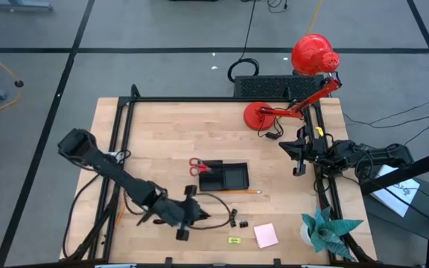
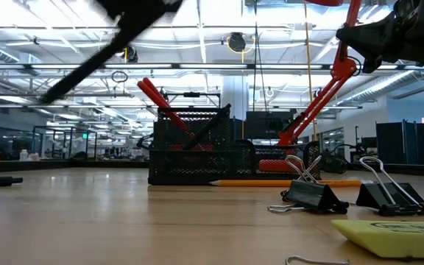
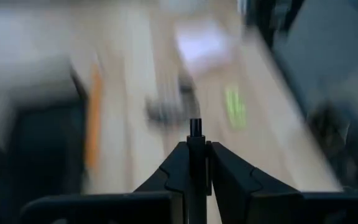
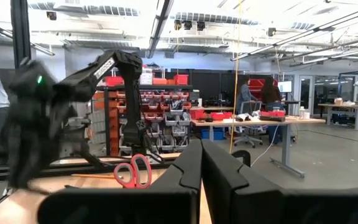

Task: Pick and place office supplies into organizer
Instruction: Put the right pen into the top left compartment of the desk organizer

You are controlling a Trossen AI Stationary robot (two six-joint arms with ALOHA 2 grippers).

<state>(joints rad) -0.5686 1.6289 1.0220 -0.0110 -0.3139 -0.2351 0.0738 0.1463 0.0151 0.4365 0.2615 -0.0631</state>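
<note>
My left gripper (image 1: 202,215) is over the near middle of the table, just left of two black clips (image 1: 237,221), shut on a thin dark pen (image 3: 195,134). The black organizer (image 1: 226,177) stands mid-table. Red-handled scissors (image 1: 198,167) lean in its left end, handles up (image 2: 160,99). An orange pencil (image 1: 241,192) lies flat just in front of it. A pink sticky pad (image 1: 266,235) and a yellow-green piece (image 1: 234,240) lie near the near edge. My right gripper (image 1: 298,158) waits shut at the table's right side. My left gripper pinches the dark pen between its two shut fingers (image 3: 229,171). The pen lies across the fingers, and its long end (image 3: 195,127) sticks out down below them. The low view shows no part of it on the table.
A red desk lamp (image 1: 289,104) and a black ribbed box (image 1: 263,85) stand at the far right. A teal paper plant (image 1: 326,229) occupies the near right corner. Black frame rails (image 1: 125,134) run along the table's left, far and right sides.
</note>
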